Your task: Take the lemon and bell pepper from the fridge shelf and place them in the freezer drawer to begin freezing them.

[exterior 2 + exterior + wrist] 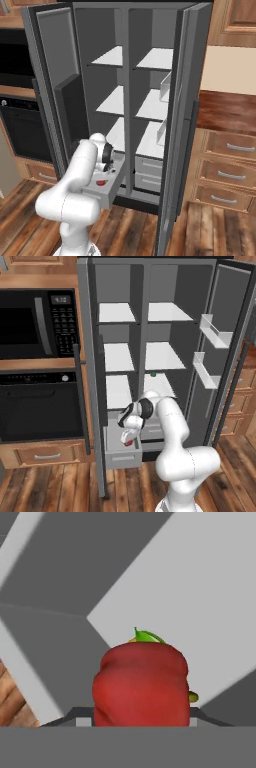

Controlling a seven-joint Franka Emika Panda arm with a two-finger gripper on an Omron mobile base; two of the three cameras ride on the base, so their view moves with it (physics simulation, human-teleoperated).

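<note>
The robot is busy with the bell pepper [141, 683]. The hand [128, 440] hangs low over the open freezer drawer [122, 460], which is pulled out at the bottom of the grey fridge [102, 60]. The red pepper sits between the two dark fingers [75, 717], one on each side, so the hand looks to be pinching it. In the left base view the pepper shows as a small red spot right at the tip of the hand. In the right base view the red spot [101, 183] lies inside the drawer walls.

A little bit of yellow peeks out beside the pepper in the hand view. It may be the lemon, but it is too small to be sure.

So the step in hand seems to be putting the pepper down in the drawer. Next, the fingers would need to spread apart and let the pepper drop. Then the hand should lift straight up so it does not bump the drawer's sides. The white fridge shelf [169, 311] up top looks bare.
</note>
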